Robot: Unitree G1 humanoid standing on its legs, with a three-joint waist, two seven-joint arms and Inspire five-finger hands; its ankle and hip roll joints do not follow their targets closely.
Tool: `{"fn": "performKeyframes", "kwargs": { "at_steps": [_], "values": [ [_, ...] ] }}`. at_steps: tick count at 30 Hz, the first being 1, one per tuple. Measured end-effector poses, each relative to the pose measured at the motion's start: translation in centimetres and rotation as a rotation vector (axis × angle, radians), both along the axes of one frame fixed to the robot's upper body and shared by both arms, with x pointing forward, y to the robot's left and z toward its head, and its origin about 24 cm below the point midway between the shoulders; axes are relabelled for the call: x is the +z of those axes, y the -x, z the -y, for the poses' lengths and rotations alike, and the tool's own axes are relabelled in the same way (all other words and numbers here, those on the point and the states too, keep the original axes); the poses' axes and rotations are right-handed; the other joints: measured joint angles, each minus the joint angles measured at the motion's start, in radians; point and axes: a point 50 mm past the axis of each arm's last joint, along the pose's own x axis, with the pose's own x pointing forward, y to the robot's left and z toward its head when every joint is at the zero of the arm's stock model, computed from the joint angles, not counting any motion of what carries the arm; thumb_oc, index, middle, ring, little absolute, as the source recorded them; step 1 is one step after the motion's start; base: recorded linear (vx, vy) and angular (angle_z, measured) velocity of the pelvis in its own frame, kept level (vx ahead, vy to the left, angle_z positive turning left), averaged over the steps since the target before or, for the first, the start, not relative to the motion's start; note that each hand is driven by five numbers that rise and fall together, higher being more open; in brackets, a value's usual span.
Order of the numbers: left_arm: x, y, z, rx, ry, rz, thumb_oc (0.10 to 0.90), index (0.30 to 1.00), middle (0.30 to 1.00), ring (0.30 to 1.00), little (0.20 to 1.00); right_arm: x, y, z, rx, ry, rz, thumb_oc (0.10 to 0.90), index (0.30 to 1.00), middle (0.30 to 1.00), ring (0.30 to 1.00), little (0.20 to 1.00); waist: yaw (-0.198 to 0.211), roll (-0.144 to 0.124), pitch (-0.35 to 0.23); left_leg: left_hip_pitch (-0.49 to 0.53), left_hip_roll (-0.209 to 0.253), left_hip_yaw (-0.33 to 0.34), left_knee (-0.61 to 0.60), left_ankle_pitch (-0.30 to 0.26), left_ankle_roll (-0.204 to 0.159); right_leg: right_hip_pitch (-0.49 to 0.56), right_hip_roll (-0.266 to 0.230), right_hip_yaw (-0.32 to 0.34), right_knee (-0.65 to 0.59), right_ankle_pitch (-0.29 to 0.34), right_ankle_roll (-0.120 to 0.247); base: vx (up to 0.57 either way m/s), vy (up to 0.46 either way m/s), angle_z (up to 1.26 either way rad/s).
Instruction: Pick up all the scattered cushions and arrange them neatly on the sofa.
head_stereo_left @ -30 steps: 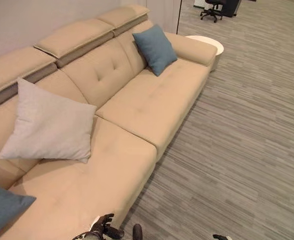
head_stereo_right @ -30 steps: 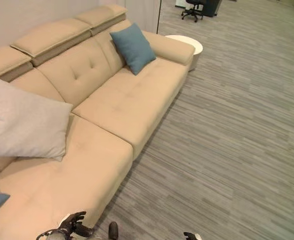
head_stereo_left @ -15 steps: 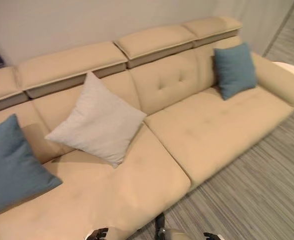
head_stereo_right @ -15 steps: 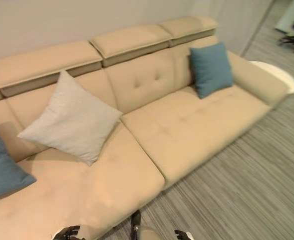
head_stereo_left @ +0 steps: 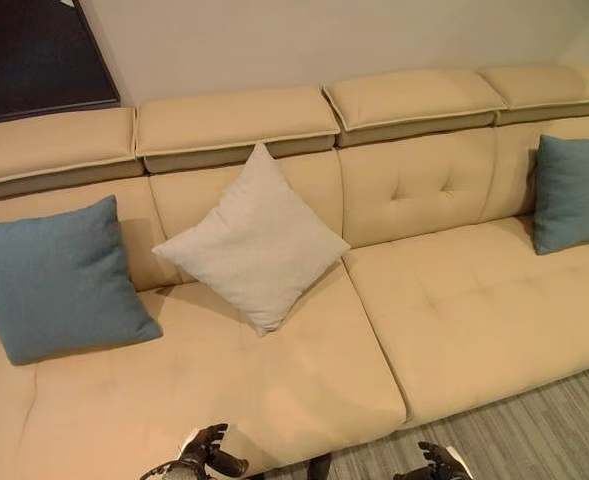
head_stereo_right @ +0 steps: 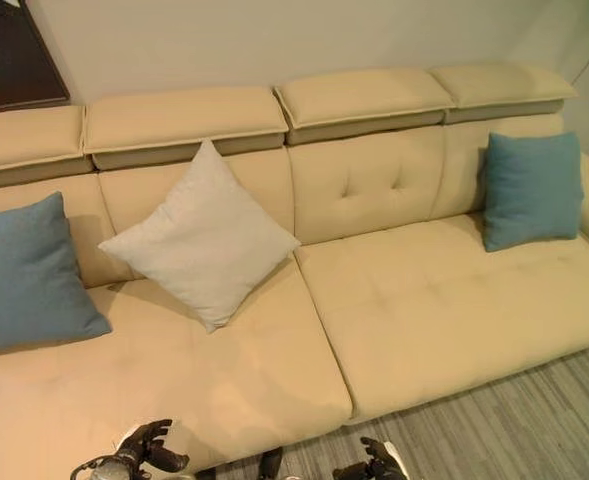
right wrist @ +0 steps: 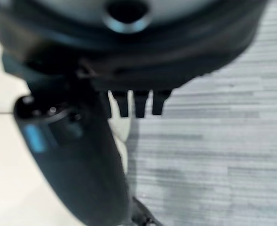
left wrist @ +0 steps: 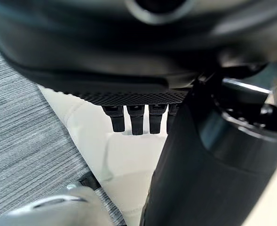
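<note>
- Looking down at the long beige upholstered sofa (head_stereo_left: 304,370), we see three cushions on its seat, each propped against the backrest.
- We find the square blue fabric cushion at our left end (head_stereo_left: 59,280) leaning back by the armrest, and the pale grey square cushion (head_stereo_left: 254,240) standing on one corner like a diamond, just beside it.
- We see a second blue square cushion (head_stereo_right: 529,190) upright near the right end, well apart from the other two.
- We spot no cushion on the strip of grey striped carpet (head_stereo_left: 534,440) in front of the sofa.
- We hold nothing: our left hand (head_stereo_left: 206,450) hangs low by the seat's front edge with fingers loosely bent and apart, and our right hand (head_stereo_left: 436,462) hangs over the carpet, relaxed and empty as well.
- We judge the cushions light, soft and easily squashed, not fragile; the woven covers should give good friction.
- We would take the grey one by an upper edge or corner, pinching fabric and filling together, since a flat grip across the face would only dent it.
- We judge that turning it square is the main tidying left.
</note>
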Motion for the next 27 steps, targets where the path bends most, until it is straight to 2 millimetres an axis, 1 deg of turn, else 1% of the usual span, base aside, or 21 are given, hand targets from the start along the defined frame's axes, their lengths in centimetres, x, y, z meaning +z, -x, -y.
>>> {"fn": "performKeyframes", "kwargs": {
  "at_steps": [1, 2, 3, 4, 5, 6, 8, 10, 11, 12, 13, 15, 16, 17, 19, 20, 21, 22, 23, 25, 27],
  "values": [
    [0.0, 0.2, -0.1, 0.002, -0.001, -0.005, 0.8, 0.9, 0.9, 0.9, 0.9, 0.0, 0.2, 0.0, -0.001, -0.001, -0.005, 0.8, 0.9, 0.9, 0.9, 0.9, 0.002, 0.0, -0.004, 0.007, -0.002, 0.002, -0.006, 0.004, 0.0, 0.001, -0.001, 0.002, 0.003, -0.001, 0.003, 0.04, 0.077, -0.08],
    [-0.2, 0.7, -0.2, 0.006, -0.005, -0.021, 0.8, 0.9, 0.9, 0.9, 0.9, -0.2, 1.1, 0.1, -0.011, -0.001, -0.024, 0.8, 0.9, 0.9, 0.9, 0.9, 0.001, 0.006, -0.019, 0.02, -0.011, 0.006, -0.022, 0.008, 0.014, -0.007, -0.016, 0.006, 0.036, -0.016, 0.023, 0.03, 0.071, -0.03],
    [-0.2, 0.7, -0.3, 0.006, -0.006, -0.02, 0.8, 0.9, 0.9, 0.9, 0.9, -0.3, 1.3, 0.1, -0.016, -0.002, -0.028, 0.8, 0.9, 0.9, 0.9, 0.9, 0.003, 0.008, -0.021, 0.024, -0.014, 0.006, -0.02, 0.005, 0.02, -0.016, -0.023, 0.007, 0.058, -0.023, 0.03, 0.04, 0.095, 0.01],
    [-0.1, 0.7, -0.4, 0.007, -0.009, -0.019, 0.8, 0.9, 0.9, 0.9, 0.9, -0.3, 1.3, 0.0, -0.016, -0.003, -0.029, 0.8, 0.9, 0.9, 0.9, 0.9, 0.006, 0.008, -0.022, 0.028, -0.019, 0.006, -0.019, 0.0, 0.026, -0.025, -0.03, 0.007, 0.077, -0.029, 0.032, 0.01, 0.075, -0.06],
    [-0.1, 0.6, -0.6, 0.017, -0.012, -0.016, 0.8, 0.9, 0.9, 0.9, 0.9, -0.2, 0.9, 0.0, -0.013, -0.003, -0.019, 0.8, 0.9, 0.9, 0.9, 0.9, 0.009, 0.009, -0.021, 0.032, -0.025, 0.01, -0.022, -0.001, 0.029, -0.051, -0.046, 0.012, 0.137, -0.046, 0.031, -0.01, 0.048, -0.03],
    [0.0, 0.5, -0.9, 0.022, -0.018, -0.01, 0.8, 0.9, 0.9, 0.9, 0.9, -0.1, 0.3, -0.1, -0.008, -0.005, -0.002, 0.8, 0.9, 0.9, 0.9, 0.9, 0.005, 0.011, -0.019, 0.028, -0.027, 0.007, -0.016, -0.001, 0.029, -0.088, -0.063, 0.03, 0.216, -0.079, 0.049, 0.0, 0.028, 0.06],
    [0.5, -0.5, -1.3, 0.017, -0.028, 0.023, 0.8, 0.9, 0.9, 0.9, 0.9, 0.0, -0.2, -0.3, -0.003, -0.01, 0.014, 0.8, 0.9, 0.9, 0.9, 0.9, 0.003, 0.009, -0.016, 0.026, -0.035, -0.022, -0.015, -0.002, 0.03, -0.117, -0.081, 0.073, 0.298, -0.109, 0.08, 0.04, -0.008, 0.36],
    [0.9, -1.5, -1.5, 0.032, -0.022, 0.068, 0.8, 0.9, 0.9, 0.9, 0.9, 0.2, -0.7, -0.3, 0.002, -0.01, 0.034, 0.8, 0.9, 0.9, 0.9, 0.9, 0.003, 0.005, -0.008, 0.028, -0.043, -0.052, -0.018, -0.002, 0.031, -0.127, -0.082, 0.145, 0.321, -0.136, 0.106, 0.06, -0.059, 0.47],
    [1.5, -2.6, -1.6, 0.046, -0.016, 0.129, 0.8, 0.9, 0.9, 0.9, 0.9, 0.6, -1.8, -0.4, 0.016, -0.013, 0.081, 0.8, 0.9, 0.9, 0.9, 0.9, 0.004, 0.002, 0.008, 0.028, -0.046, -0.081, -0.021, -0.001, 0.034, -0.12, -0.082, 0.211, 0.309, -0.15, 0.12, 0.05, -0.067, 0.43],
    [1.9, -3.2, -1.5, 0.057, -0.012, 0.163, 0.8, 0.9, 0.9, 0.9, 0.9, 0.9, -2.5, -0.5, 0.026, -0.014, 0.112, 0.8, 0.9, 0.9, 0.9, 0.9, 0.005, 0.001, 0.017, 0.026, -0.047, -0.087, -0.024, 0.003, 0.036, -0.119, -0.087, 0.227, 0.291, -0.149, 0.122, 0.06, -0.061, 0.39],
    [2.3, -3.7, -1.8, 0.072, -0.013, 0.203, 0.8, 0.9, 0.9, 0.9, 0.9, 1.3, -3.6, -0.7, 0.039, -0.018, 0.159, 0.8, 0.9, 0.9, 0.9, 0.9, 0.007, -0.007, 0.029, 0.026, -0.05, -0.088, -0.025, 0.009, 0.036, -0.111, -0.1, 0.228, 0.247, -0.115, 0.13, 0.08, -0.09, 0.21],
    [2.5, -3.8, -1.6, 0.107, 0.0, 0.238, 0.8, 0.9, 0.9, 0.9, 0.9, 2.2, -5.2, -0.9, 0.052, -0.012, 0.237, 0.8, 0.9, 0.9, 0.9, 0.9, 0.006, 0.001, 0.032, 0.031, -0.036, -0.098, -0.029, 0.013, 0.029, -0.08, -0.088, 0.211, 0.2, -0.082, 0.098, 0.07, -0.092, 0.14],
    [2.9, -4.1, -1.3, 0.122, 0.024, 0.28, 0.8, 0.9, 0.9, 0.9, 0.9, 2.9, -6.1, -0.9, 0.066, -0.008, 0.29, 0.8, 0.9, 0.9, 0.9, 0.9, 0.007, 0.006, 0.033, 0.031, -0.027, -0.1, -0.037, 0.017, 0.022, -0.061, -0.077, 0.195, 0.16, -0.063, 0.095, 0.04, -0.061, 0.1],
    [3.0, -4.2, -1.1, 0.125, 0.034, 0.3, 0.8, 0.9, 0.9, 0.9, 0.9, 3.1, -6.3, -0.9, 0.07, -0.005, 0.308, 0.8, 0.9, 0.9, 0.9, 0.9, 0.006, 0.006, 0.033, 0.03, -0.024, -0.1, -0.037, 0.018, 0.021, -0.055, -0.073, 0.194, 0.146, -0.056, 0.089, 0.04, -0.061, 0.1],
    [4.0, -5.0, -0.2, 0.172, 0.096, 0.402, 0.8, 0.9, 0.9, 0.9, 0.9, 4.7, -7.9, -0.6, 0.098, 0.016, 0.413, 0.8, 0.9, 0.9, 0.9, 0.9, 0.013, 0.004, 0.034, 0.03, -0.013, -0.1, -0.047, 0.02, 0.015, -0.029, -0.055, 0.193, 0.082, -0.026, 0.083, 0.01, -0.075, 0.01],
    [4.4, -5.4, 0.1, 0.183, 0.115, 0.426, 0.8, 0.9, 0.9, 0.9, 0.9, 5.6, -9.2, -0.6, 0.108, 0.024, 0.457, 0.8, 0.9, 0.9, 0.9, 0.9, 0.014, 0.004, 0.034, 0.031, -0.007, -0.101, -0.051, 0.023, 0.01, -0.019, -0.049, 0.191, 0.065, -0.022, 0.083, -0.03, -0.167, 0.04],
    [5.4, -6.2, 0.8, 0.203, 0.159, 0.499, 0.8, 0.9, 0.9, 0.9, 0.9, 6.8, -9.8, -0.3, 0.124, 0.04, 0.524, 0.8, 0.9, 0.9, 0.9, 0.9, 0.011, -0.002, 0.036, 0.02, -0.008, -0.105, -0.053, 0.027, 0.004, -0.008, -0.046, 0.188, 0.021, 0.001, 0.085, -0.04, -0.11, 0.1],
    [5.8, -6.7, 1.1, 0.204, 0.176, 0.53, 0.8, 0.9, 0.9, 0.9, 0.9, 7.2, -10.1, -0.1, 0.131, 0.05, 0.548, 0.8, 0.9, 0.9, 0.9, 0.9, 0.012, -0.007, 0.037, 0.015, -0.008, -0.108, -0.054, 0.03, 0.001, -0.003, -0.044, 0.186, 0.004, 0.01, 0.081, -0.1, -0.153, 0.23],
    [7.1, -7.8, 1.8, 0.208, 0.22, 0.599, 0.8, 0.9, 0.9, 0.9, 0.9, 8.4, -11.0, 0.2, 0.143, 0.071, 0.603, 0.8, 0.9, 0.9, 0.9, 0.9, 0.01, -0.011, 0.041, -0.005, -0.007, -0.129, -0.051, 0.036, -0.008, -0.011, -0.044, 0.163, -0.004, 0.016, 0.084, -0.06, -0.078, 0.33],
    [8.4, -9.1, 2.7, 0.205, 0.268, 0.678, 0.8, 0.9, 0.9, 0.9, 0.9, 9.4, -11.8, 0.5, 0.151, 0.095, 0.65, 0.8, 0.9, 0.9, 0.9, 0.9, 0.005, -0.017, 0.044, -0.025, -0.004, -0.151, -0.051, 0.044, -0.019, -0.022, -0.042, 0.141, -0.004, 0.016, 0.084, -0.11, -0.088, 0.38],
    [9.7, -10.5, 3.3, 0.23, 0.31, 0.749, 0.8, 0.9, 0.9, 0.9, 0.9, 10.6, -13.5, 0.3, 0.15, 0.11, 0.711, 0.8, 0.9, 0.9, 0.9, 0.9, 0.011, -0.025, 0.047, -0.064, 0.002, -0.158, -0.048, 0.054, -0.031, -0.052, -0.036, 0.136, -0.004, 0.02, 0.08, -0.21, -0.119, 0.16]
  ]
}}
